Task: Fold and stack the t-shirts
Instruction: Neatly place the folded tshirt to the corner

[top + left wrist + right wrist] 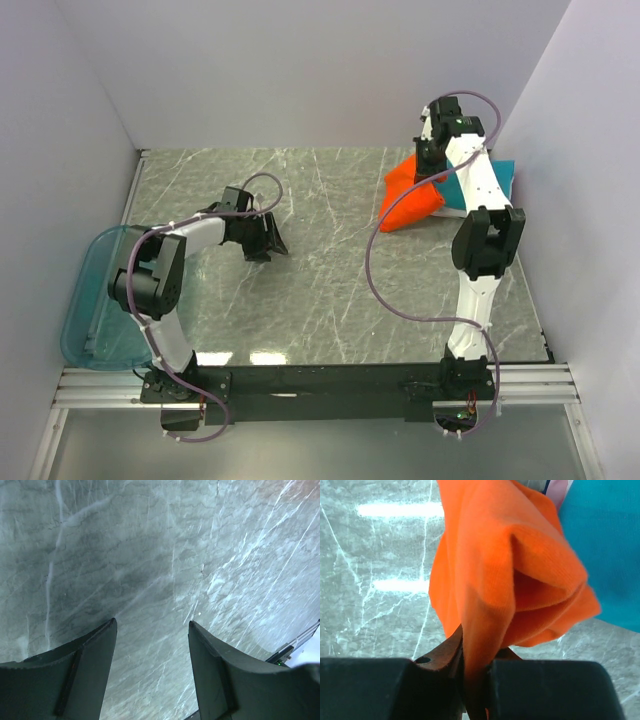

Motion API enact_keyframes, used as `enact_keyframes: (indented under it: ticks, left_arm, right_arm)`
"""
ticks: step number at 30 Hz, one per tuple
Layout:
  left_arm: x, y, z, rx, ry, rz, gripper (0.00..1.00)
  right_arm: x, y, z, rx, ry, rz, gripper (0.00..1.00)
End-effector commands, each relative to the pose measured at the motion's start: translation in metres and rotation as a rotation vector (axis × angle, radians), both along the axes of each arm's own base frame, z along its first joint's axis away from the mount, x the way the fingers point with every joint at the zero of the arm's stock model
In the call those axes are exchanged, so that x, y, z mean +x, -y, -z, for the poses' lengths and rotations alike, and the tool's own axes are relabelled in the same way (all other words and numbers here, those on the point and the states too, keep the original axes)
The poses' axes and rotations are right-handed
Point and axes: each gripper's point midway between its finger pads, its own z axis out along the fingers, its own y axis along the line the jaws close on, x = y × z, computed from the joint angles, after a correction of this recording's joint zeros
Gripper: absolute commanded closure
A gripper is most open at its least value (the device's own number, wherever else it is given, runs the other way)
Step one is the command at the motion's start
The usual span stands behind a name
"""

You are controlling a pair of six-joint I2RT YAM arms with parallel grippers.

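**No readable writing**

No word, label, brand mark, number or sign can be read anywhere: not on the orange shirt [510,570], the teal shirt [605,545], the marbled counter [320,260], or the plastic bin [85,290] at the counter's left edge.

Overall light: bright, even and white, falling from above the table [330,270]; nothing looks dim in my overhead view.
Glare: two pale lamp reflections sit at the table's near edge in the overhead view; two white streaks lie on the table left of the orange t-shirt [520,565] in my right wrist view.
Shadows: soft only; a grey smudge on the table just ahead of my left gripper [152,625].
Focus: the table's veins read slightly soft in my left wrist view; the orange knit is somewhat soft, the table behind it sharp.
Exposure: my right gripper [470,680] is near-black, its detail lost; the orange is heavily saturated.
Distortion: the walls around the table splay outward toward the overhead view's corners.
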Motion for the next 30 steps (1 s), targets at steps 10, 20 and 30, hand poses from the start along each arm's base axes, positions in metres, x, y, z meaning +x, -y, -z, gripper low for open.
enact_keyframes:
  ticks: [10, 20, 30]
  left_arm:
    - [-0.012, -0.003, 0.002, 0.0, -0.009, -0.002, 0.35]
    - [-0.024, -0.009, 0.01, 0.022, -0.031, -0.014, 0.35]
    - [-0.026, -0.011, 0.008, 0.032, -0.033, -0.021, 0.36]
  right_arm:
    - [0.036, 0.01, -0.073, 0.157, 0.22, 0.001, 1.0]
    - [0.037, 0.032, -0.119, 0.313, 0.337, -0.016, 1.0]
    - [0.031, 0.054, -0.143, 0.421, 0.397, -0.014, 1.0]
